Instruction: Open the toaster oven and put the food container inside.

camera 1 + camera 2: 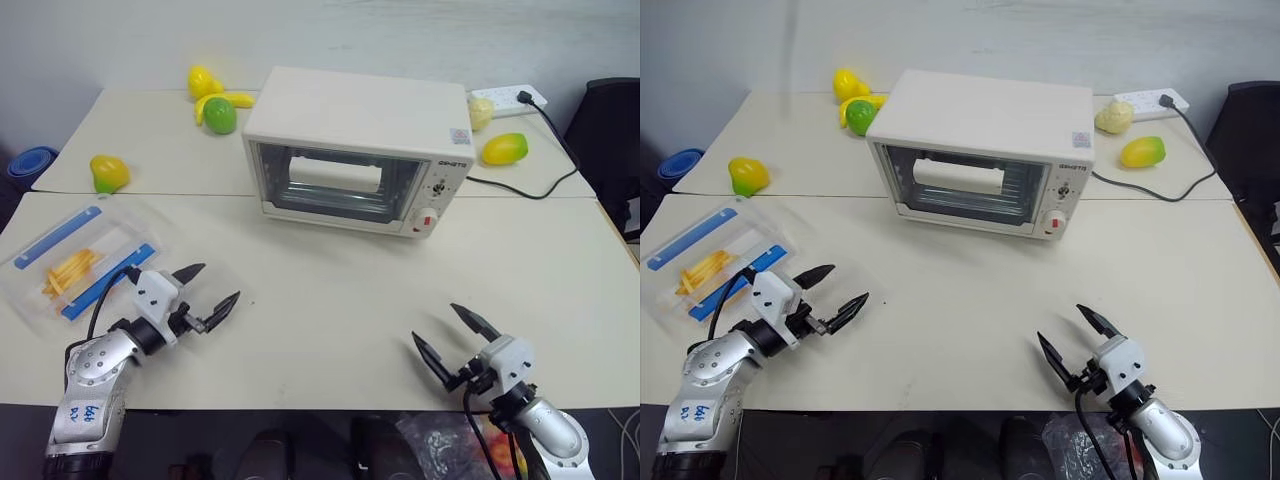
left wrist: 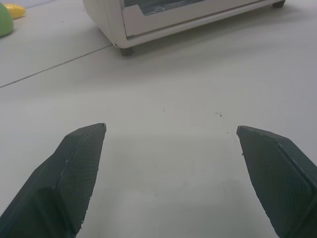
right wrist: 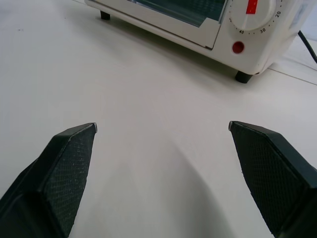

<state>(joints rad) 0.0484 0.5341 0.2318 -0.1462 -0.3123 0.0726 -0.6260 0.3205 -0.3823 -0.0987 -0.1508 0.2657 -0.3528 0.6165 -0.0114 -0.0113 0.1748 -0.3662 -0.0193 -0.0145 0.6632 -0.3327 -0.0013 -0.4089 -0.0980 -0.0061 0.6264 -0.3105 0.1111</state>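
Left eye view: food container flat on table's left edge, just beside left gripper, not touching | toaster oven door shut, well ahead | right gripper near front edge | both spread wide, empty

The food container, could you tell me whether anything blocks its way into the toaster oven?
Yes: the toaster oven has its glass door shut. The food container lies apart on the table's left, with bare tabletop between.
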